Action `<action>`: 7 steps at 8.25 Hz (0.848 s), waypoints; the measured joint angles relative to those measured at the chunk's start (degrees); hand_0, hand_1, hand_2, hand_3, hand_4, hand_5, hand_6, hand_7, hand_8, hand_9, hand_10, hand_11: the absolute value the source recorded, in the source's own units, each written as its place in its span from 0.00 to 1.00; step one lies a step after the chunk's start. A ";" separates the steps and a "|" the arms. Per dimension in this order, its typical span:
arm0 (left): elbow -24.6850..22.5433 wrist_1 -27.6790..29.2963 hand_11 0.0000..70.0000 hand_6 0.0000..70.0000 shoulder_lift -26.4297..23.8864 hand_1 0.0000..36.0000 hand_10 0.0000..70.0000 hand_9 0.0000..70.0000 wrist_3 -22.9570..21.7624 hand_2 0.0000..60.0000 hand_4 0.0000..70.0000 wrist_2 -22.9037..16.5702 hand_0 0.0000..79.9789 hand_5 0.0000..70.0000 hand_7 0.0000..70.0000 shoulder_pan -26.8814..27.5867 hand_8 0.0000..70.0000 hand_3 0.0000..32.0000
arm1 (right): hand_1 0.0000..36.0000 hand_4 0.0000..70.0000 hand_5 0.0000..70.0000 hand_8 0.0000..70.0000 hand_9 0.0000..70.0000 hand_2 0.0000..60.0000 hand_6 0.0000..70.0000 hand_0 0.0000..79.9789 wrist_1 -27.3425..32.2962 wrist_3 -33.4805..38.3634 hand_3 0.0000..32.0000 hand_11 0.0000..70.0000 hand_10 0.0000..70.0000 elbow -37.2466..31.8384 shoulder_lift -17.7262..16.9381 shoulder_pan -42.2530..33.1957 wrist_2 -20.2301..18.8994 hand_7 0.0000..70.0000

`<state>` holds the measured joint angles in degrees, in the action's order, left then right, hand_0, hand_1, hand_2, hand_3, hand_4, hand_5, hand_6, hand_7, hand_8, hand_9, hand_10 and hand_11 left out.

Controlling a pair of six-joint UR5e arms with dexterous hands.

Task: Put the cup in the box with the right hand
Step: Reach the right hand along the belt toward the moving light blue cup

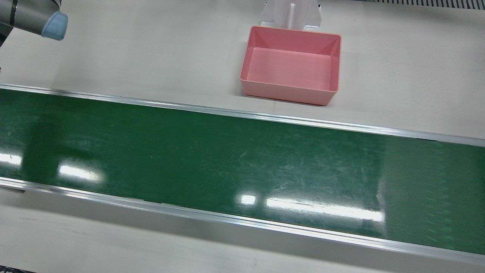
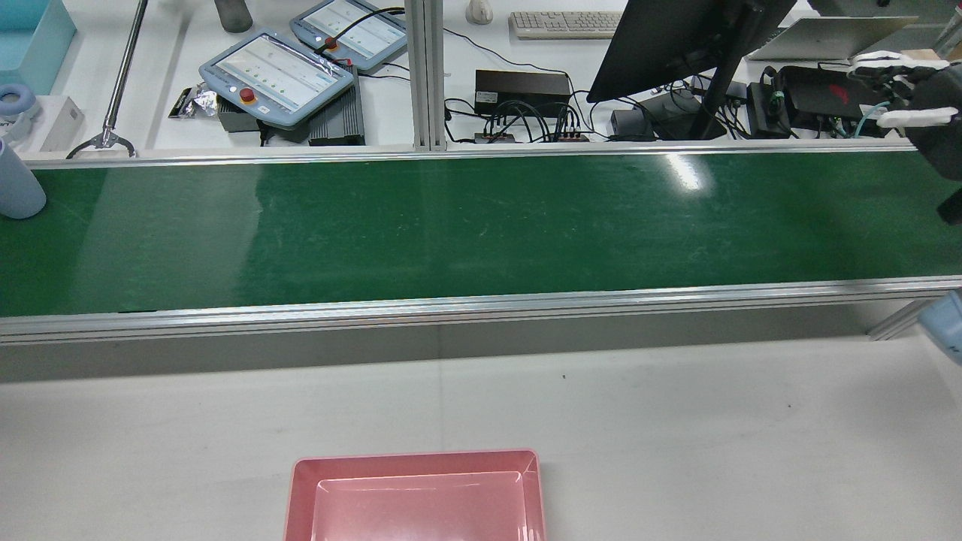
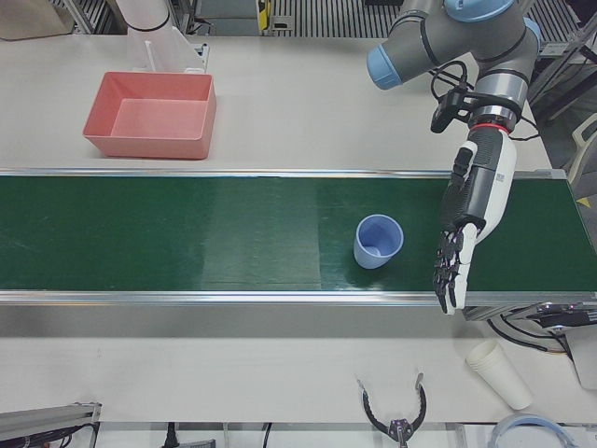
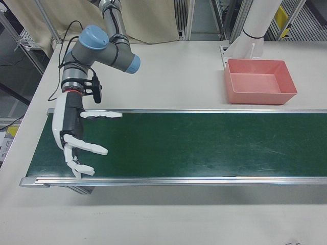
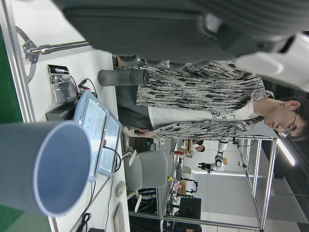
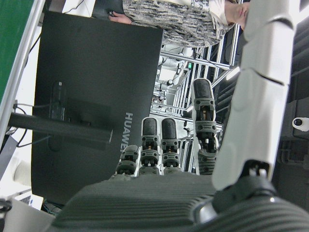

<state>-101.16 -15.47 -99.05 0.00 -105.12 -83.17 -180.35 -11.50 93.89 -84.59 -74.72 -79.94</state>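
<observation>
Pink box point(image 1: 291, 63) on table beside green belt point(image 1: 242, 167), nothing inside. Blue cup point(image 3: 378, 241) upright on belt near left hand point(image 3: 454, 252), well apart from box. Both hands bare, fingers spread; right hand point(image 4: 75, 135) over belt's far end.

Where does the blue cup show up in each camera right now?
Front view: not in it.
Rear view: blue cup at far left edge, on the green belt.
Left-front view: on the belt, right of centre.
Right-front view: not in it.
Left hand view: lower left, close up.
Right hand view: not in it.
Shared landmark: the green belt.
</observation>
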 measured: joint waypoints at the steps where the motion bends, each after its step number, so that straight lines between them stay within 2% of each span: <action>1: 0.00 0.00 0.00 0.00 0.00 0.00 0.00 0.00 0.00 0.00 0.00 0.00 0.00 0.00 0.00 0.01 0.00 0.00 | 0.43 0.43 0.10 0.23 0.38 0.04 0.13 0.72 -0.90 -0.43 0.00 0.00 0.00 -0.05 1.58 2.67 1.73 0.53; 2: 0.00 -0.03 0.00 0.00 0.00 0.00 0.00 0.00 0.00 0.00 0.00 0.00 0.00 0.00 0.00 0.03 0.00 0.00 | 0.42 0.42 0.10 0.23 0.39 0.04 0.13 0.71 -2.05 -1.29 0.00 0.00 0.00 0.28 3.22 5.88 3.72 0.53; 4: 0.00 -0.11 0.00 0.00 0.00 0.00 0.00 0.00 0.00 0.00 0.00 0.00 0.00 0.00 0.00 -0.02 0.00 0.00 | 0.50 0.34 0.09 0.23 0.38 0.16 0.13 0.69 -5.74 -3.81 0.00 0.00 0.00 2.04 5.22 11.02 7.10 0.52; 5: 0.00 -0.07 0.00 0.00 0.00 0.00 0.00 0.00 0.00 0.00 0.00 0.00 0.00 0.00 0.00 -0.05 0.00 0.00 | 0.50 0.35 0.09 0.23 0.38 0.16 0.13 0.70 -7.41 -4.99 0.00 0.00 0.00 2.87 5.59 13.01 8.78 0.53; 6: 0.00 -0.03 0.00 0.00 0.00 0.00 0.00 0.00 0.00 0.00 0.00 0.00 0.00 0.00 0.00 -0.03 0.00 0.00 | 0.44 0.36 0.10 0.23 0.38 0.08 0.13 0.71 -8.46 -5.97 0.00 0.00 0.00 3.41 5.79 14.85 10.25 0.52; 7: 0.00 -0.02 0.00 0.00 0.00 0.00 0.00 0.00 0.00 0.00 0.00 0.00 0.00 0.00 0.00 0.00 0.00 0.00 | 0.47 0.34 0.10 0.23 0.38 0.12 0.13 0.69 -9.71 -7.12 0.00 0.00 0.00 3.96 5.90 16.28 11.39 0.51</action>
<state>-101.16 -15.48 -99.05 0.00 -105.12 -83.18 -190.06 -18.62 97.85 -78.69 -58.44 -68.55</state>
